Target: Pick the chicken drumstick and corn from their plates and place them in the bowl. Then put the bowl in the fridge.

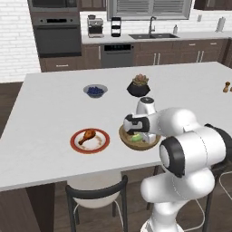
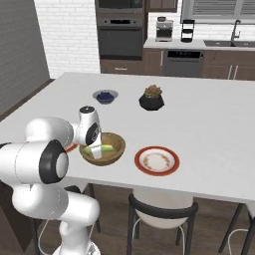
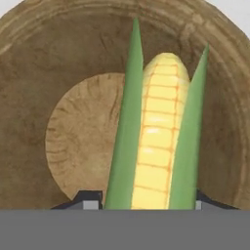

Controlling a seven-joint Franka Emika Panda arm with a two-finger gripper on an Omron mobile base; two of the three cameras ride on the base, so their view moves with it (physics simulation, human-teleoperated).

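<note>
The chicken drumstick [image 1: 87, 136], a small glossy orange-brown roasted leg, lies to your left on its round white plate with the broad red-orange rim [image 1: 90, 147], near the front edge of the white worktop [image 1: 41, 136]. Just right of that plate you have the round, deep, light brown wooden bowl [image 1: 131, 141], and inside it the corn [image 3: 156, 146], a yellow cob between pale green husk leaves. In the hand view the corn runs up from between the two dark tips of the tool [image 3: 141, 202], which stands over the bowl and is clamped on the corn. Further right, in the right base view, the second red-rimmed plate [image 2: 157, 160] sits bare beside the bowl. Behind, you see a small grey bowl of blueberries [image 1: 95, 91] and a black plant pot [image 1: 138, 86].
</note>
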